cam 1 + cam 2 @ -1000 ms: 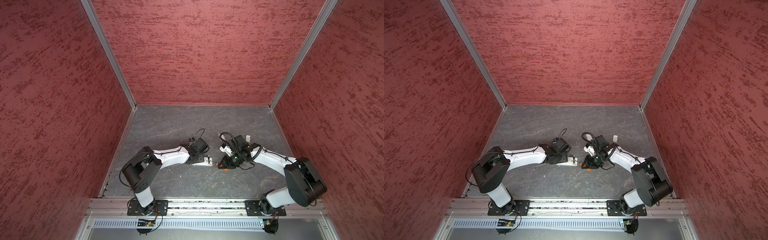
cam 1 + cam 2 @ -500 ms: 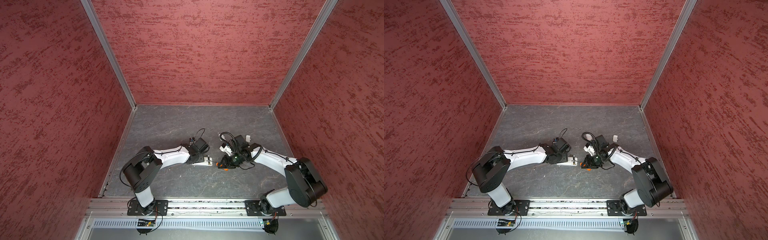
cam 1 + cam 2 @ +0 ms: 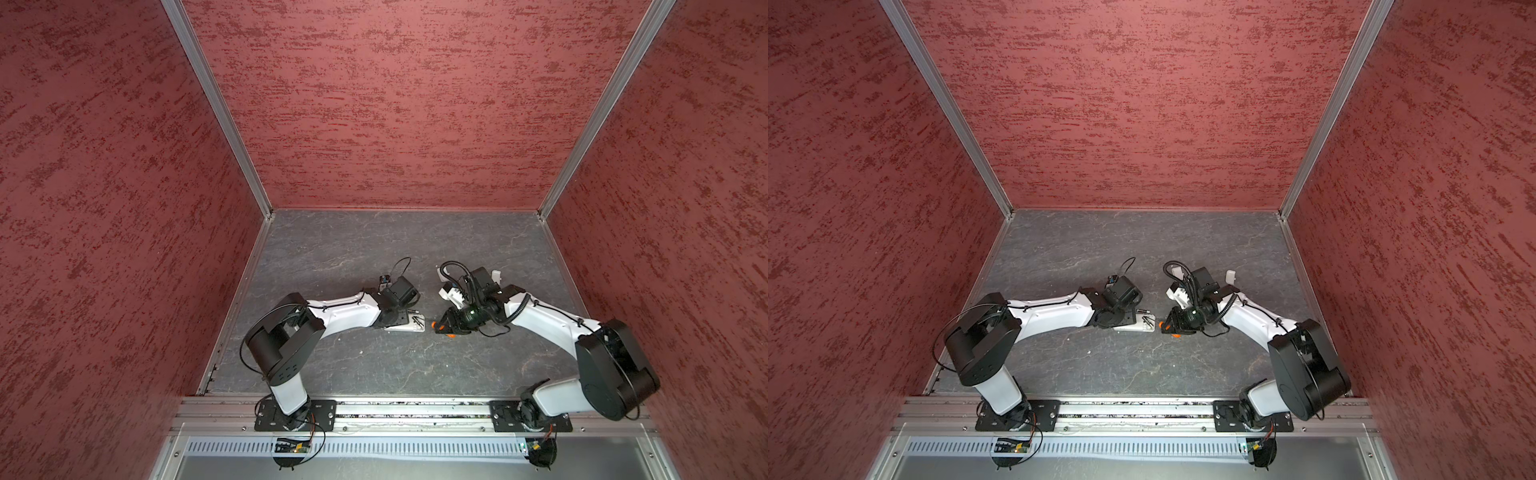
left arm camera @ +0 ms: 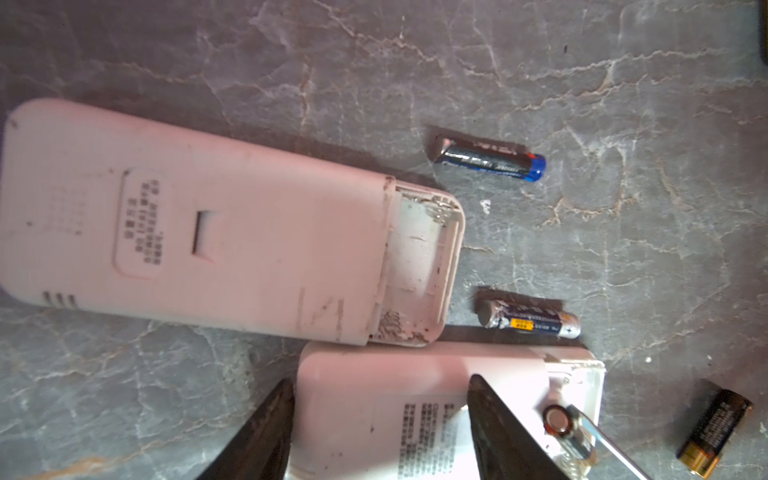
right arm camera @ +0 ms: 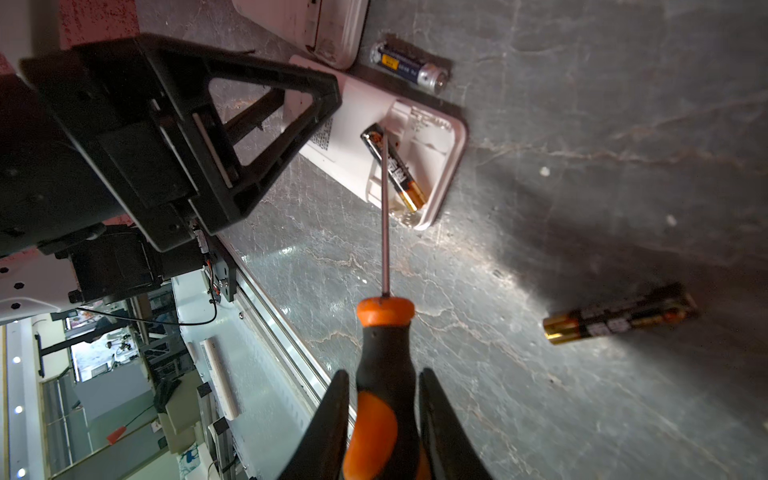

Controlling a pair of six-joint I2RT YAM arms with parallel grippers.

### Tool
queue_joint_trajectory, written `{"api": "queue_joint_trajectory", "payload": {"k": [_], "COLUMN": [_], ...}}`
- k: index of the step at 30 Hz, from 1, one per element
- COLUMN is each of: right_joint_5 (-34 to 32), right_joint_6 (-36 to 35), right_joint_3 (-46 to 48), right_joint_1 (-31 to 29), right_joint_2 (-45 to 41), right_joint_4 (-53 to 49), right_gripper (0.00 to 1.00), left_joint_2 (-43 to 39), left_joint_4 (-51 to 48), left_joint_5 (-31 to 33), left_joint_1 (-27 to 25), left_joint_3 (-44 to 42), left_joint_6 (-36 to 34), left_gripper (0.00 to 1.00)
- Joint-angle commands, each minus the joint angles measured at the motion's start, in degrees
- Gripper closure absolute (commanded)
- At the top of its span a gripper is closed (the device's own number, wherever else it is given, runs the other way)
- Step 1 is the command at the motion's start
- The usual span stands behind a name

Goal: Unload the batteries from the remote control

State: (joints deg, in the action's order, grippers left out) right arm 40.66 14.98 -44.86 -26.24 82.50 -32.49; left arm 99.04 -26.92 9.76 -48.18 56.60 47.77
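The right pincer (image 5: 382, 374) is squeezing the orange-and-black handle of the screwdriver (image 5: 384, 332), jaws narrow around it. It is aiming the tip into the open end of the small remote (image 4: 399, 365). The tip is sitting against a black-and-gold battery (image 5: 400, 176) there. That battery is lying in its slot with one end tipping upward, and the slot beside it is looking bare.

The left pincer (image 4: 380, 378) is standing about half spread. One finger is just off the small remote's closed end and the other is lying on its back. It is looking more like pinning the remote to the table (image 4: 623, 104) than clamping it.

On progress, things are looking well along. A bigger remote (image 4: 228, 232) is touching the small remote's long edge with its battery bay open and empty. Three batteries are lying loose on the table:

- A yellow-labelled battery (image 4: 528, 321) is just beside the small remote, near its open end.
- A blue-tipped battery (image 4: 488, 160) is farther from it, beyond the bigger remote's open bay.
- Another black-and-gold battery (image 4: 715, 432) is lying apart, off the small remote's open end.

So I'm judging one battery left to go. It is needing a clean lever out of the slot, with the small remote not sliding under the push.
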Motion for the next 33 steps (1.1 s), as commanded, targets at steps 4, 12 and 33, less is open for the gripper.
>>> {"api": "queue_joint_trajectory", "payload": {"k": [4, 12, 33], "right_joint_5": [-2.7, -12.6, -8.5], "right_joint_6": [0.3, 4.9, 9.4], "right_joint_3": [-2.4, -6.3, 2.1], "right_joint_1": [-0.6, -0.7, -8.5], "right_joint_2": [-2.9, -9.0, -10.0], "right_joint_4": [-1.3, -4.6, -2.9], "right_gripper": [1.00, 1.00, 1.00], "left_joint_2": [4.6, 3.9, 3.5], "left_joint_4": [-1.1, -0.5, 0.1], "left_joint_5": [-3.7, -3.6, -3.5], "left_joint_1": [-1.3, -1.3, -1.7], "left_joint_3": [-2.7, -3.5, -3.5], "left_joint_6": [0.3, 0.5, 0.4], "left_gripper": [0.36, 0.36, 0.36]}}
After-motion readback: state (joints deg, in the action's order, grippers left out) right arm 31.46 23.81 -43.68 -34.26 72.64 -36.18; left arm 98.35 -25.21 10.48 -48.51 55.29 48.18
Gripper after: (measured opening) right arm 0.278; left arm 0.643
